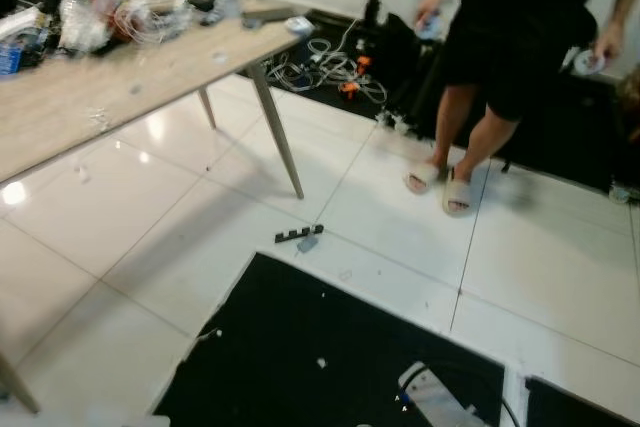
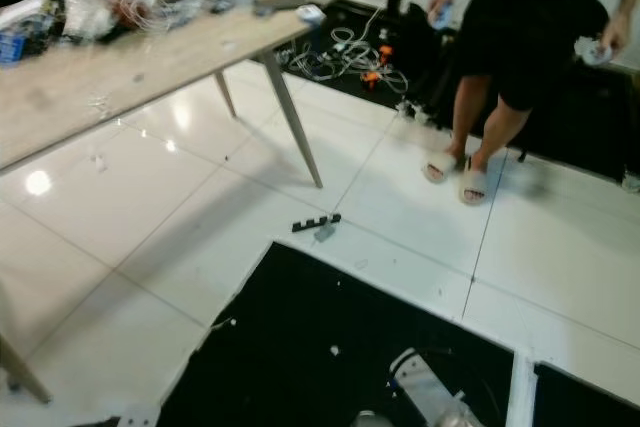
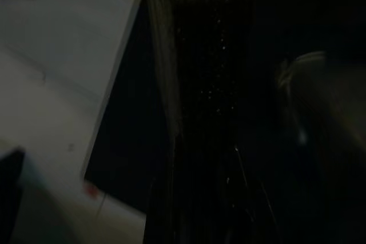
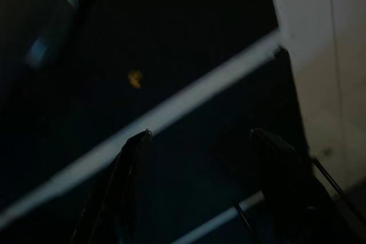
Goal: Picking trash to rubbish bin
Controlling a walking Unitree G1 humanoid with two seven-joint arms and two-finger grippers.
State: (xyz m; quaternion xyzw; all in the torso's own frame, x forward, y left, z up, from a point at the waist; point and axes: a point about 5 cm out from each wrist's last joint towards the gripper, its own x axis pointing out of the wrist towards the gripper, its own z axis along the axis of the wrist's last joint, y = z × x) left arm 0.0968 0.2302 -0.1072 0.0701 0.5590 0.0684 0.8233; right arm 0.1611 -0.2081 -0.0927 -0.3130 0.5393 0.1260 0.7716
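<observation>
Right gripper (image 4: 197, 141): your fingers are spread, empty, above a black mat (image 4: 171, 38).
Left gripper: you can't tell.
Yellow scrap (image 4: 135, 78): just ahead.

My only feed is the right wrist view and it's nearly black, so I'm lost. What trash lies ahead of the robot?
Observer: A small black strip with a grey scrap beside it lies on the white floor, just beyond the black mat.
Operator: Anything close to it?
Observer: The leg of a cluttered wooden table stands just behind it.
Operator: Anyone around?
Observer: Yes, a person in sandals stands further off, to the right.
</observation>
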